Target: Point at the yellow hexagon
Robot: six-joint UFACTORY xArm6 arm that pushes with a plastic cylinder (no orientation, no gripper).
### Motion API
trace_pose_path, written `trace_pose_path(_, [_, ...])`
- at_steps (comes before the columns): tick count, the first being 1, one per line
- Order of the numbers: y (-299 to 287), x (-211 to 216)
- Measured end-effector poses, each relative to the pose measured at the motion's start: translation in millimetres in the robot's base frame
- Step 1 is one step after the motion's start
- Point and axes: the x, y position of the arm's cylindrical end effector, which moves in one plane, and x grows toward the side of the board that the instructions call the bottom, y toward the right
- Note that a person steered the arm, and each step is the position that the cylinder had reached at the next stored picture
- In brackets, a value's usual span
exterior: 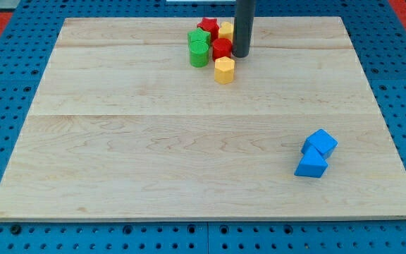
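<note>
The yellow hexagon (224, 70) sits on the wooden board (154, 141) near the view's top, at the lower right of a cluster of blocks. My rod comes down from the view's top, and my tip (240, 55) rests on the board just up and to the right of the yellow hexagon, a small gap apart. The tip is right next to a red block (221, 48); whether they touch I cannot tell.
The cluster also holds a second yellow block (226, 30), a red star-like block (207, 26), a green star-like block (198, 37) and a green block (199, 53). Two blue blocks (320, 143) (311, 166) lie together at the lower right.
</note>
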Motion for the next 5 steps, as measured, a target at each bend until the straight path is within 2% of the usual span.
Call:
trace_pose_path(1, [2, 10])
trace_pose_path(2, [44, 54])
trace_pose_path(3, [27, 53])
trace_pose_path(4, [24, 75])
trace_pose_path(5, [-12, 82])
